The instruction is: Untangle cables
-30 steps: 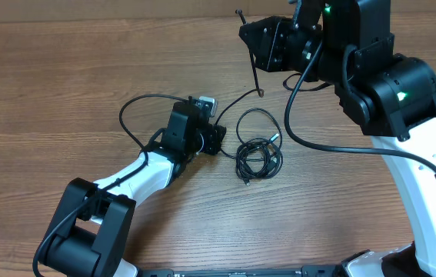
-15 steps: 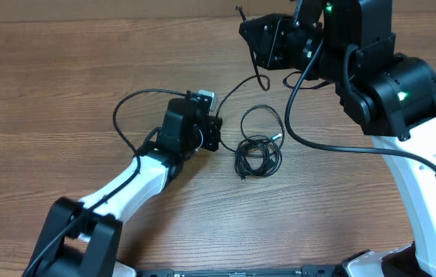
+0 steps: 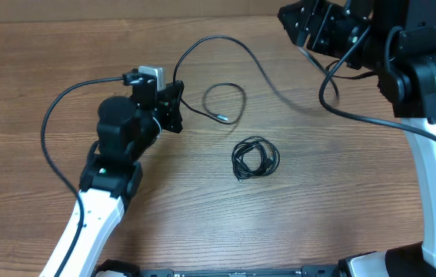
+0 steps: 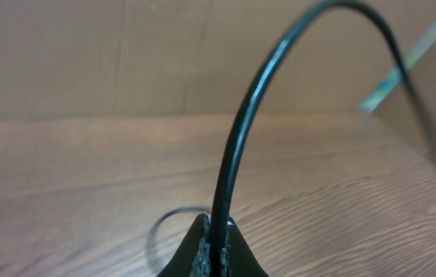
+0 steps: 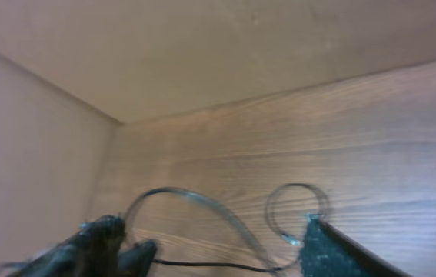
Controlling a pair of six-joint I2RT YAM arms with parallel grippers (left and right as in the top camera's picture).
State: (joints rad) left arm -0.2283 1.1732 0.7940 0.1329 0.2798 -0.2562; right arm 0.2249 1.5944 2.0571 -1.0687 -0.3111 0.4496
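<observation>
A small coil of black cables [image 3: 254, 158] lies on the wooden table. One long loose cable [image 3: 218, 40] has been drawn away from it. It arcs up from my left gripper [image 3: 174, 108], which is shut on it, and trails in a blur toward the right. Its other end curls into a loop [image 3: 237, 96] with a plug on the table. In the left wrist view the cable [image 4: 241, 131] is pinched between the pads of the left gripper [image 4: 216, 235]. My right gripper [image 3: 302, 23] hovers open at the back right, holding nothing; both fingers show in its wrist view.
The left arm's thicker black wire [image 3: 48, 131] bows out to the left of the arm. A cardboard wall [image 5: 202, 54] rises behind the table's far edge. The right arm's white base link [image 3: 433, 185] stands along the right side.
My left gripper shut on the cable and swung back and left, pulling the strand off the coil. My right gripper opened, let the cable go and moved back and right.
</observation>
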